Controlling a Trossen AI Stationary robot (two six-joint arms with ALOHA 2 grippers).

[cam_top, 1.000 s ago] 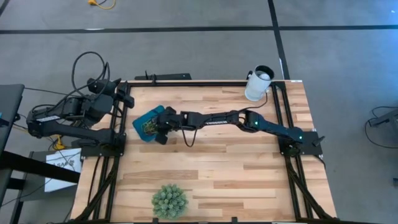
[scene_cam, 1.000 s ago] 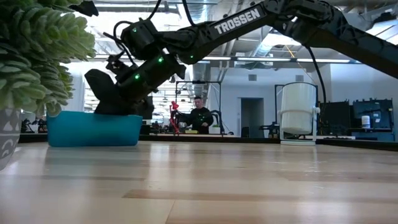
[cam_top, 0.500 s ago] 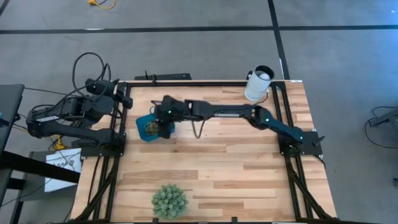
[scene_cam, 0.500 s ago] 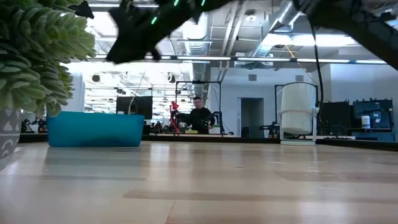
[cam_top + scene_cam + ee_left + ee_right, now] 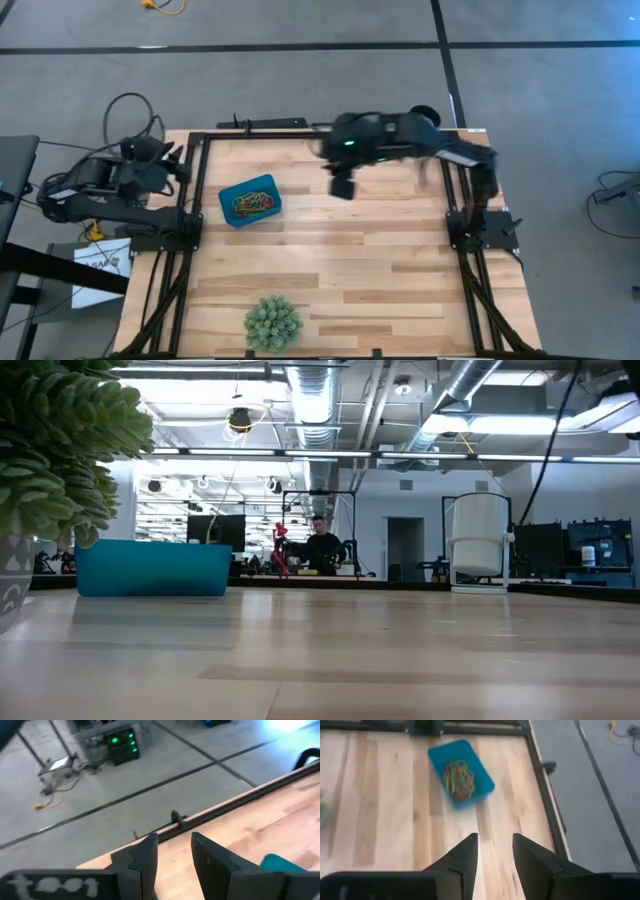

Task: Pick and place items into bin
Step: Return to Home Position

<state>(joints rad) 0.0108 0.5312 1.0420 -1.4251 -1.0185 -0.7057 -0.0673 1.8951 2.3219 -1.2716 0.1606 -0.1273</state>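
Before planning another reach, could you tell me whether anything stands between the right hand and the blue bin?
Nothing visible does: bare wood lies between the open right hand and the blue bin of rubber bands. The spiky green plant sits far off; the left hand waits aside.

Pale planked wood table (image 5: 350, 250), smooth teal plastic bin (image 5: 227, 203)

teal-blue bin (image 5: 442, 752) sits flat on table's back-left part, slightly rotated, holds tangled pile of rubber bands (image 5: 459, 777), red, orange, yellow, green mixed, all inside
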